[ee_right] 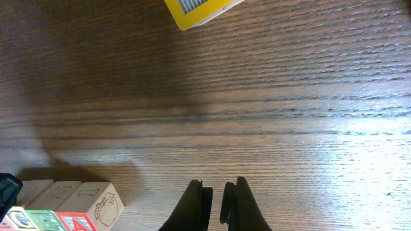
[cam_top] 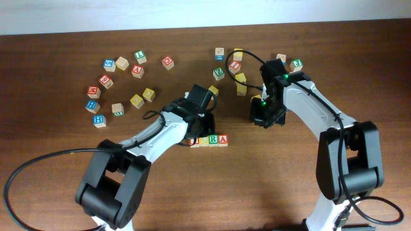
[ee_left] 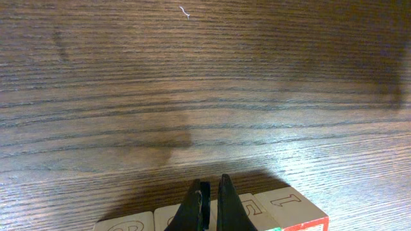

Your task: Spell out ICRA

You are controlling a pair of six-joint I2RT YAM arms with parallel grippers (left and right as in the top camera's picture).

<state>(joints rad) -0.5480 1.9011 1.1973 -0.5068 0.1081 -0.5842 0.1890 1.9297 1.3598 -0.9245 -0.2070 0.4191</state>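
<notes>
Black fingers [ee_left: 192, 208] of the left claw [ee_left: 209, 205] sit at the bottom of its wrist view. They are pressed nearly together with nothing between them, just above the row of blocks [ee_left: 282, 208]; I cannot tell whether they touch it.

From overhead, the row of blocks [cam_top: 213, 140] lies near the middle of the table [cam_top: 270, 186]. Its long axis runs left to right across the picture, and a red A stands upright at its right end. The left claw [cam_top: 202, 123] covers its left end.

The right claw [cam_top: 266, 117] is well apart to the right, also closed on nothing [ee_right: 215, 202], with a yellow block [ee_right: 199, 9] beyond it. Loose blocks [cam_top: 115, 83] lie scattered farther back.
</notes>
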